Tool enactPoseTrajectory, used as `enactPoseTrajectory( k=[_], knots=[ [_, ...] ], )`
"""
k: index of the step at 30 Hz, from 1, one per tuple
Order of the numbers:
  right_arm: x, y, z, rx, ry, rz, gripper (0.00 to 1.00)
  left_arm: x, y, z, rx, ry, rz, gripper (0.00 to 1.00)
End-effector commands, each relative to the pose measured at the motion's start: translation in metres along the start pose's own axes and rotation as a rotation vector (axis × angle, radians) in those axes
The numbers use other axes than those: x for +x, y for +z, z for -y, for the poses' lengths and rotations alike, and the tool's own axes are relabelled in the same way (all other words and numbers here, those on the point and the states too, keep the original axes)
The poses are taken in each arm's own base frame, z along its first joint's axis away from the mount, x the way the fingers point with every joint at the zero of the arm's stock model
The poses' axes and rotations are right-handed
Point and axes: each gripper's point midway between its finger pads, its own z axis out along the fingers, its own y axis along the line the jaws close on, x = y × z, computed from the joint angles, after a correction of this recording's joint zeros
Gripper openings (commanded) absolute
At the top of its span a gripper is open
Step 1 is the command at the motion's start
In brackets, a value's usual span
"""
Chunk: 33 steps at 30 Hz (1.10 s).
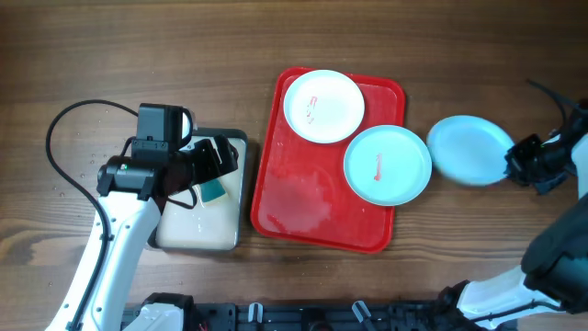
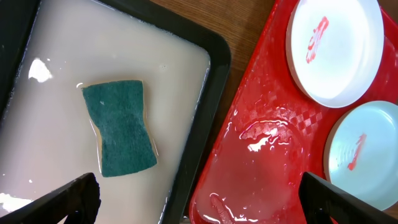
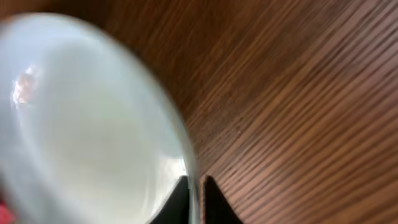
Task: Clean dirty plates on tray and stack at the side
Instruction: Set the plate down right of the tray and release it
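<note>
My left pincer (image 2: pixel 199 194) hangs spread wide above the green sponge (image 2: pixel 120 127) in the cream tray (image 2: pixel 219 62). On the red tray (image 1: pixel 303 202) sit the white plate (image 1: pixel 323 106) and a mint plate (image 1: pixel 387 165), both smeared red. Further right, off the tray and above the table (image 1: pixel 92 55), my right pincer (image 1: pixel 511 165) pinches the second mint plate (image 1: pixel 467 149) by its rim.

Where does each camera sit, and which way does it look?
Overhead: above the table, facing down at the red tray; left arm and right arm show.
Left wrist: arm-mounted, facing down at the green sponge; open left end effector frames it.
Right wrist: arm-mounted, close on the off-tray blue plate the right end effector pinches.
Shared: overhead and left wrist both show the white plate.
</note>
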Motion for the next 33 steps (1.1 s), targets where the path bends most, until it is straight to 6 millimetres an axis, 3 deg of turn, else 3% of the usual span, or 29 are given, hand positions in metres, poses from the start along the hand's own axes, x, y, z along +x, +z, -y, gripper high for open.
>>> enactPoseTrajectory(
  k=[1,5,9,11,15,18,22,24,27,29,33],
  knots=[
    [0.004,-0.003,-0.002,-0.008,0.003,-0.002,0.2,-0.006,-0.006,0.004,0.018,0.002,0.018,1.0],
    [0.011,-0.036,-0.024,-0.098,-0.094,0.064,0.27,-0.006,-0.006,0.004,0.018,0.002,0.017,1.0],
    [0.044,-0.076,-0.074,-0.251,-0.384,0.127,0.32,-0.006,-0.006,0.004,0.018,0.002,0.017,1.0],
    [0.067,-0.081,-0.094,-0.262,-0.541,0.126,0.32,-0.006,-0.005,0.004,0.018,0.002,0.017,1.0],
    [0.101,-0.052,-0.115,-0.204,-0.752,0.094,0.38,-0.006,-0.005,0.004,0.018,0.002,0.017,1.0],
    [0.102,-0.017,-0.107,-0.086,-0.751,0.11,0.45,-0.006,-0.005,0.004,0.018,0.002,0.017,1.0],
    [0.107,0.011,-0.107,-0.1,-0.754,0.069,0.44,-0.006,-0.005,0.004,0.018,0.002,0.017,1.0],
    [0.117,0.02,-0.114,-0.162,-0.755,0.016,0.4,-0.006,-0.005,0.004,0.018,0.002,0.017,1.0],
    [0.122,0.036,-0.108,-0.157,-0.732,-0.016,0.33,-0.006,-0.005,0.004,0.018,0.002,0.017,1.0],
    [0.126,0.047,-0.1,-0.142,-0.729,-0.025,0.08,-0.006,-0.005,0.004,0.018,0.002,0.017,1.0],
    [0.13,0.038,-0.093,-0.12,-0.718,-0.042,0.04,-0.006,-0.006,0.004,0.018,0.002,0.017,1.0]
  ],
)
